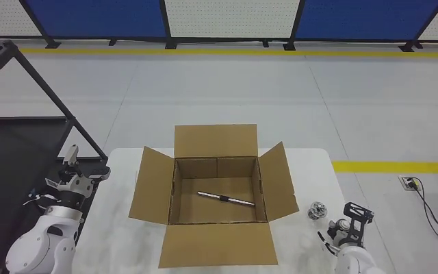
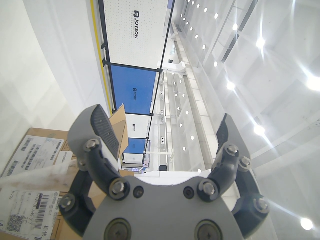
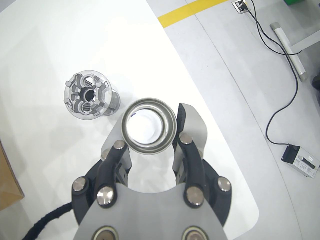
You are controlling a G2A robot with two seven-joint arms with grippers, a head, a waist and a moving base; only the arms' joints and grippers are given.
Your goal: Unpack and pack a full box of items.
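An open cardboard box [image 1: 215, 140] stands mid-table with its flaps spread. A thin metal rod [image 1: 226, 198] lies slanted on its floor. To the box's right, near the table's right edge, my right gripper [image 1: 344, 229] [image 3: 150, 118] is opening around a short metal sleeve [image 3: 148, 101], which stands upright on the white table [image 3: 62, 26]. A toothed metal hub [image 3: 86, 98] [image 1: 315, 211] stands on the table close beside it. My left gripper [image 2: 163, 114] [image 1: 71, 164] is at the table's left edge, pointing upward, open and holding nothing, with a box flap [image 2: 120, 121] behind one finger.
A black metal cart frame [image 1: 41, 130] stands left of the table. Right of the table, the floor carries a yellow line [image 3: 200, 6], a wall socket [image 3: 241, 6] with a black cable, and a small grey power unit [image 3: 300, 162]. The table's rounded corner [image 3: 252, 206] is near my right gripper.
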